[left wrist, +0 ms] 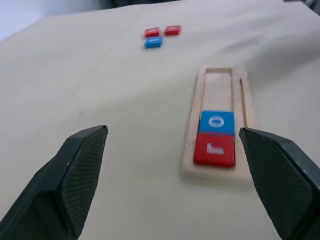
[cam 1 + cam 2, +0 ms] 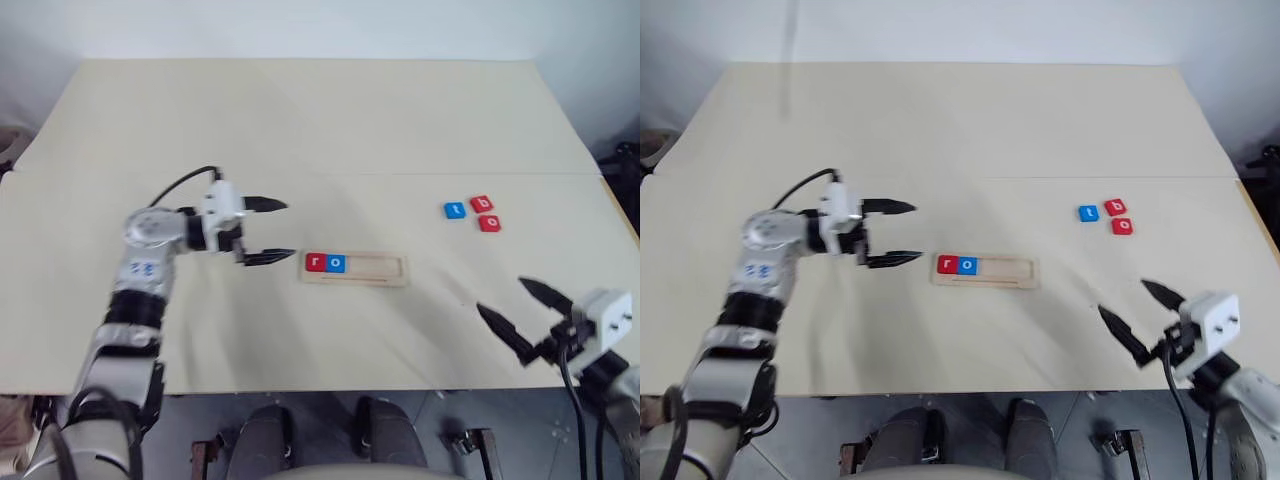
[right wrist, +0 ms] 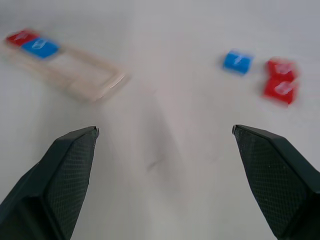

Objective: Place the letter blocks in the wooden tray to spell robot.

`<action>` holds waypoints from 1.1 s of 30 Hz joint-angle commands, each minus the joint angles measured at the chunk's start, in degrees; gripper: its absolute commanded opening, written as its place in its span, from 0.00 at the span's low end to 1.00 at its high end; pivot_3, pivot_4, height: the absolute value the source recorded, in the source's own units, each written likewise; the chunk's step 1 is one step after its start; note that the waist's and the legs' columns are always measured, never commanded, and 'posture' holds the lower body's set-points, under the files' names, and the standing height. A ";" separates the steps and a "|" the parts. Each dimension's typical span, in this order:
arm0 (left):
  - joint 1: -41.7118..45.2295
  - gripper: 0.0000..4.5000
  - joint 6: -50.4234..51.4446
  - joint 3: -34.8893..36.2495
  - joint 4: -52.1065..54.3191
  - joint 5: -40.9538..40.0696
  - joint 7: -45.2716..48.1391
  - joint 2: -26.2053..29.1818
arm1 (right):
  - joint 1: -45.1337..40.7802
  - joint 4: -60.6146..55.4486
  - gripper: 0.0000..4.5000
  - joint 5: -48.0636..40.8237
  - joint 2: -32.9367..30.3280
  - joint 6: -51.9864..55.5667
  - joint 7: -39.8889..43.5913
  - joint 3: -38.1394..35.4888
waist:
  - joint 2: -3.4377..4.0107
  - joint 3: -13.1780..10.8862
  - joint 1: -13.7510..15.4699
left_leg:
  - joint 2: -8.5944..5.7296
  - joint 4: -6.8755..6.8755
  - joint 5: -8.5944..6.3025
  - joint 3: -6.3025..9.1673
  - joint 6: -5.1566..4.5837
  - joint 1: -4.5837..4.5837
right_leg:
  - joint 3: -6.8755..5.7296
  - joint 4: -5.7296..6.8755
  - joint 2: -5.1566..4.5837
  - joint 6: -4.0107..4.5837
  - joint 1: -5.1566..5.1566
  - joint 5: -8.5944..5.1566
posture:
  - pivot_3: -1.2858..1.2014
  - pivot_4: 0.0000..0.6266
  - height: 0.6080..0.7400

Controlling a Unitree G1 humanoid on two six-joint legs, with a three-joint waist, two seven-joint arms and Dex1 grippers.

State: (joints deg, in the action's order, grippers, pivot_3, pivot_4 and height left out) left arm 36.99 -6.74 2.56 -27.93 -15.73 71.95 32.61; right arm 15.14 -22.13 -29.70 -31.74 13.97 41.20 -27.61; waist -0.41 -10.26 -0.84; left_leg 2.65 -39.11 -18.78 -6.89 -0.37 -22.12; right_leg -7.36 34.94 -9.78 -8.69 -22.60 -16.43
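Note:
The wooden tray lies mid-table with a red r block and a blue o block at its left end. The remainder of its slot is bare. Three loose letter blocks sit to the right: a blue t, a red b and a red o. My left gripper hovers open just left of the tray with nothing between its fingers. Near the table's front right edge, my right gripper is open and holds nothing. The left wrist view shows the tray ahead of the open fingers.
The pale table has a seam running across it level with the loose blocks. Its front edge lies close beneath the right gripper, and dark gear stands past its right edge.

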 commanded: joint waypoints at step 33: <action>-28.39 1.00 8.04 7.99 32.33 -8.54 -17.34 -0.44 | -58.37 51.54 1.00 16.59 -9.15 22.50 -13.81 21.00 | 0.06 0.01 0.18 | 0.05 -0.02 0.00 -0.21 0.05 -0.21 | -0.07 0.00 0.02 0.09 -0.17 -0.02 | 0.52 0.24 1.00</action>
State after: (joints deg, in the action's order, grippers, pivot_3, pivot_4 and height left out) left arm 8.51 1.31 10.45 1.89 -23.33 55.06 32.27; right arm -41.65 25.51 -14.98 -39.89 39.77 26.10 -6.67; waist -0.36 -10.25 -0.65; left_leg 2.70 -39.13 -18.78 -7.12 -0.32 -22.33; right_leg -7.43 34.93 -9.77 -8.60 -22.77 -16.45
